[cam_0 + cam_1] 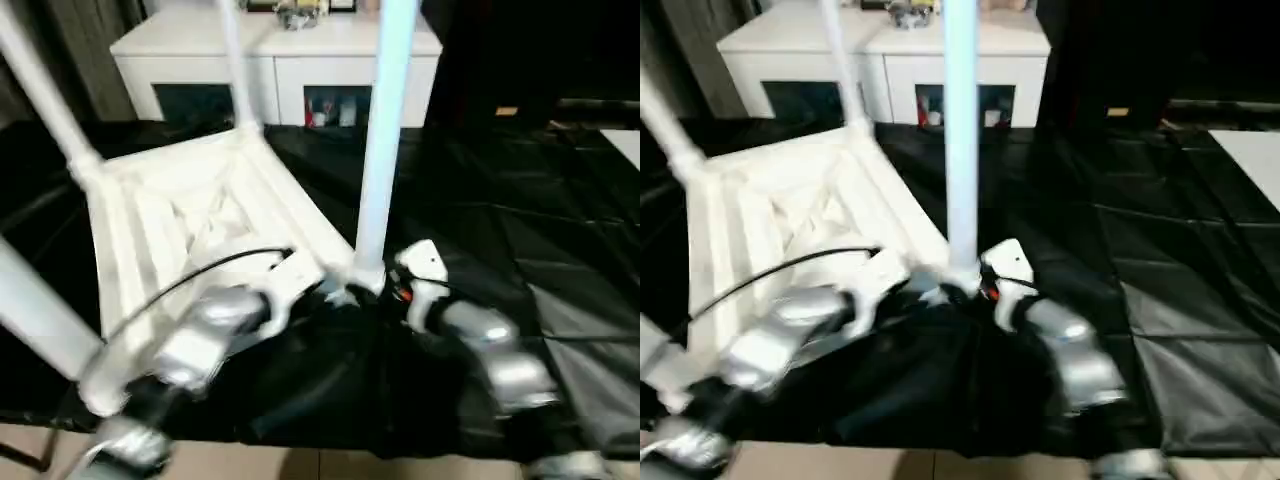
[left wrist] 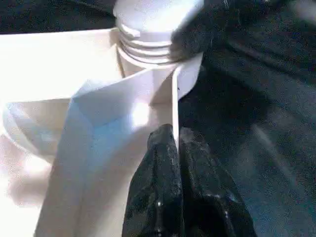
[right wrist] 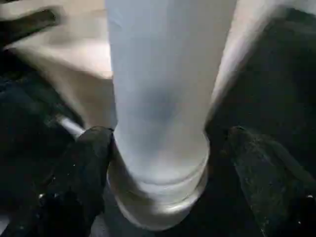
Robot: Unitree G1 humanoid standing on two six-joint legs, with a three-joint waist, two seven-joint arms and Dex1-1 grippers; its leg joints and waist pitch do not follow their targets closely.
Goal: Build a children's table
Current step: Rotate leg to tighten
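Along the bottom edge of the head views, the robot's two silver forearms reach up and inward toward the middle of the frame, where they meet at the near corner of the upturned tabletop (image 1: 190, 215). Just past them, the left gripper (image 2: 174, 143) has its black fingers pinched shut on a thin rib of the tabletop's ribbed underside, right beside the corner socket (image 2: 158, 74), so it seems to be steadying the piece. Opposite it, the right gripper (image 3: 168, 163) stands spread around the foot of the near leg (image 1: 380, 140); one finger (image 3: 91, 163) lies against the tube's collar, while the other sits apart from it, so I would not call that a hold. This leg rises nearly straight up from the socket, its long axis vertical, running off the top centre of the frame. It stands directly between the right gripper's fingers, and that arm is plainly the nearer one to it; any further pressing or turning would, I judge, go down along that upright axis. Farther back, the tabletop spreads across the left half of the picture on black sheeting (image 1: 520, 230), with three more legs standing in other corners: lower left, upper left and upper centre. Beyond all that, at the top, stands a white cabinet (image 1: 280, 60) with glass doors.
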